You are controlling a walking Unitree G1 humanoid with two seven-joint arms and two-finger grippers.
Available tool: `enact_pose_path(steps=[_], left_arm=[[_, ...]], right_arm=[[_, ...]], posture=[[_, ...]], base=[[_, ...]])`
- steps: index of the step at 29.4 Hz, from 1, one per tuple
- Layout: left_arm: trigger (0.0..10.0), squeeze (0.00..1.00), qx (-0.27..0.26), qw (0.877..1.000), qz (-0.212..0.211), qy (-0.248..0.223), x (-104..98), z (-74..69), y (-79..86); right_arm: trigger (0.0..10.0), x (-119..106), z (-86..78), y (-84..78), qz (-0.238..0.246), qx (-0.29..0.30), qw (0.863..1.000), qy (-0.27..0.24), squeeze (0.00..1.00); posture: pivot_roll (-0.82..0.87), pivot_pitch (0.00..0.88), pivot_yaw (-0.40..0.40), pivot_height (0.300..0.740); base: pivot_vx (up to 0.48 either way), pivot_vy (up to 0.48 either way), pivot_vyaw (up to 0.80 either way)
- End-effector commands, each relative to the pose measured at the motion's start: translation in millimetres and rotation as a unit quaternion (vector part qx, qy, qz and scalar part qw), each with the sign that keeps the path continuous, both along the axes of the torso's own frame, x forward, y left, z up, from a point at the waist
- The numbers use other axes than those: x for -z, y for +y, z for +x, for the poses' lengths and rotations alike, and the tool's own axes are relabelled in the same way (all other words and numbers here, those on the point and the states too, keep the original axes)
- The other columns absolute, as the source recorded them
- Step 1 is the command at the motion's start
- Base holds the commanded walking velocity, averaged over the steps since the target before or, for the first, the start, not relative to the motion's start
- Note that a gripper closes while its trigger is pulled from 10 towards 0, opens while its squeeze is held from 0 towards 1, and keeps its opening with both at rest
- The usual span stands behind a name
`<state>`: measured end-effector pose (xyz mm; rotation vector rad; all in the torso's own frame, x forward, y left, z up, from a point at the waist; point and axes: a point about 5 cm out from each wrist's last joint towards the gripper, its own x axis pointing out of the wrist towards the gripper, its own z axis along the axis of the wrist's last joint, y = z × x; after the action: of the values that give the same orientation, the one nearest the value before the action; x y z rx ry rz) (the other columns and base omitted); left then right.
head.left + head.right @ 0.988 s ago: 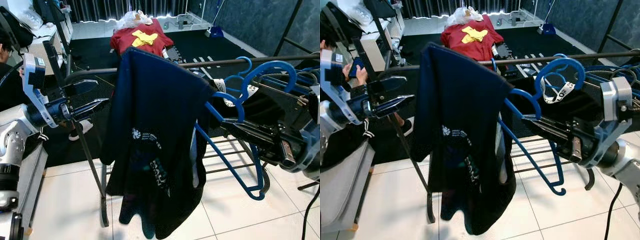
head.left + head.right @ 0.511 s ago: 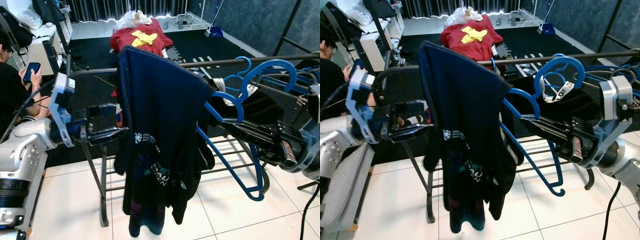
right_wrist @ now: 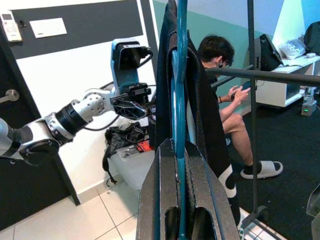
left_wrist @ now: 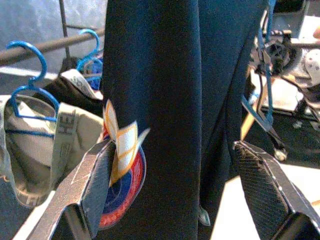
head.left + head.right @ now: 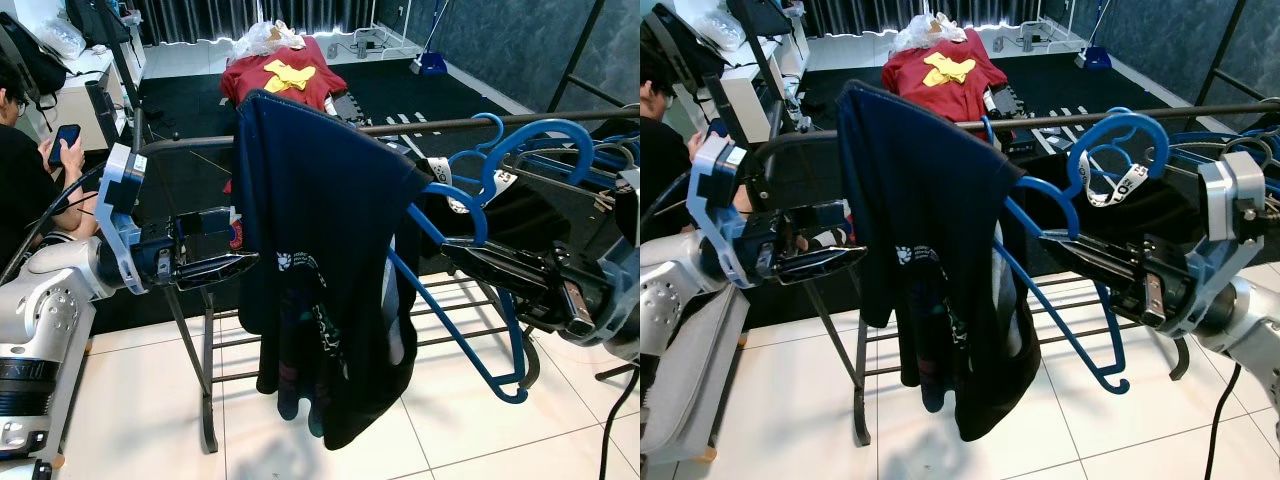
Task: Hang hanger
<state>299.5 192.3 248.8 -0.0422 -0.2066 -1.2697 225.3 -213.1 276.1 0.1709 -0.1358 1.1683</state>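
Observation:
A blue plastic hanger (image 3: 178, 75) carries a dark navy T-shirt (image 5: 320, 250) with a small print on it. My right gripper (image 5: 460, 255) is shut on the hanger's neck and holds it in front of the dark clothes rail (image 5: 520, 118). The hanger's hook (image 5: 478, 222) sits about level with that rail. My left gripper (image 5: 245, 236) is open at the shirt's left edge, at mid height. In the left wrist view its fingers (image 4: 100, 170) stand on either side of the hanging cloth.
Several more blue hangers (image 5: 540, 140) with clothes hang on the rail at the right. The rack's leg (image 5: 205, 390) stands on white tiles below the shirt. A seated person (image 5: 25, 170) with a phone is at the far left. A red shirt (image 5: 280, 75) lies behind.
My left arm has swung in from the left and lower, up to the shirt's edge. The shirt's lower part has swayed and changed shape. The right gripper and hanger have barely moved.

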Motion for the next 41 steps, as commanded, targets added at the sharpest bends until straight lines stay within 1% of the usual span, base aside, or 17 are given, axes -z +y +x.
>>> enact_pose_path(steps=[1,4,10,11,13,15,18,19,20,22,23,24,25,29,34,37,41], left_arm=[[10.0,0.00,0.004,1.000,0.009,0.001,4,-0.9,-7.4],[10.0,0.00,0.012,1.000,0.009,0.004,9,-1.1,-28.3],[9.8,0.00,0.009,1.000,0.017,0.002,12,2.1,-40.2],[0.0,0.00,0.008,1.000,0.017,0.001,11,2.9,-40.2],[0.0,0.00,0.007,1.000,0.017,0.000,11,3.3,-39.9],[0.0,0.00,-0.002,1.000,0.023,-0.003,9,4.9,-34.2],[0.0,0.00,-0.002,1.000,0.023,-0.003,9,4.9,-34.2],[0.0,0.00,-0.014,0.999,0.029,-0.005,8,6.4,-27.8],[0.0,0.00,-0.014,0.999,0.029,-0.005,8,6.4,-27.8],[0.0,0.00,-0.044,0.998,0.038,-0.011,4,9.1,-11.4],[0.0,0.00,-0.044,0.998,0.038,-0.011,4,9.1,-11.4],[0.0,0.00,-0.059,0.997,0.042,-0.014,2,9.9,-3.8],[0.0,0.00,-0.059,0.997,0.042,-0.014,2,9.9,-3.8],[0.0,0.00,-0.118,0.992,0.042,-0.018,0,15.4,20.8],[0.0,0.00,-0.176,0.984,0.026,-0.022,-3,22.9,38.4],[0.0,0.00,-0.193,0.981,0.019,-0.025,-5,25.0,43.5],[0.0,0.00,-0.239,0.970,0.007,-0.035,-11,30.2,56.7]], right_arm=[[0.0,-4,-4.1,6.1,-0.003,-0.021,1.000,-0.011,0.00],[0.0,-5,-3.9,6.8,-0.002,-0.023,1.000,-0.012,0.00],[0.0,-5,-3.7,6.5,-0.001,-0.020,1.000,-0.012,0.00],[0.0,-5,-3.7,6.3,-0.001,-0.019,1.000,-0.012,0.00],[0.0,-5,-3.7,6.2,-0.001,-0.018,1.000,-0.012,0.00],[0.0,-5,-4.2,5.6,-0.001,-0.017,1.000,-0.013,0.00],[0.0,-5,-4.2,5.6,-0.001,-0.017,1.000,-0.013,0.00],[0.0,-6,-4.4,4.7,-0.002,-0.015,1.000,-0.013,0.00],[0.0,-6,-4.4,4.7,-0.002,-0.015,1.000,-0.013,0.00],[0.0,-6,-4.3,2.7,-0.003,-0.010,1.000,-0.014,0.00],[0.0,-6,-4.3,2.7,-0.003,-0.010,1.000,-0.014,0.00],[0.0,-6,-4.2,1.9,-0.003,-0.009,1.000,-0.014,0.00],[0.0,-6,-4.2,1.9,-0.003,-0.009,1.000,-0.014,0.00],[0.0,-5,-3.4,-0.8,-0.008,0.000,1.000,-0.010,0.00],[0.0,-1,-3.2,-5.2,-0.022,0.017,1.000,0.004,0.00],[0.0,2,-3.2,-6.5,-0.027,0.021,0.999,0.009,0.00],[0.0,12,-2.0,-10.3,-0.049,0.039,0.997,0.034,0.00]], posture=[[-0.02,0.047,-0.009,0.740],[-0.02,0.048,-0.011,0.740],[-0.03,0.049,-0.008,0.740],[-0.03,0.049,-0.008,0.740],[-0.03,0.049,-0.008,0.740],[-0.03,0.050,-0.007,0.740],[-0.03,0.050,-0.007,0.740],[-0.03,0.050,-0.007,0.740],[-0.03,0.050,-0.007,0.740],[-0.02,0.051,-0.008,0.740],[-0.02,0.051,-0.008,0.740],[-0.02,0.051,-0.009,0.740],[-0.02,0.051,-0.009,0.740],[-0.02,0.052,-0.011,0.740],[-0.03,0.054,-0.012,0.740],[-0.03,0.054,-0.012,0.740],[-0.03,0.055,-0.014,0.740]], base=[[0.000,0.000,0.00],[0.000,0.000,0.00],[0.000,0.000,0.00],[0.000,0.000,0.00],[0.000,0.000,0.00],[0.000,0.000,0.00],[0.000,0.000,0.00],[0.000,0.000,0.00],[0.000,0.000,0.00],[0.000,0.000,0.00],[0.000,0.000,0.00],[0.000,0.000,0.00],[0.000,0.000,0.00],[0.000,0.000,0.00],[0.000,0.000,0.00],[0.000,0.000,0.00],[0.000,0.000,0.00]])
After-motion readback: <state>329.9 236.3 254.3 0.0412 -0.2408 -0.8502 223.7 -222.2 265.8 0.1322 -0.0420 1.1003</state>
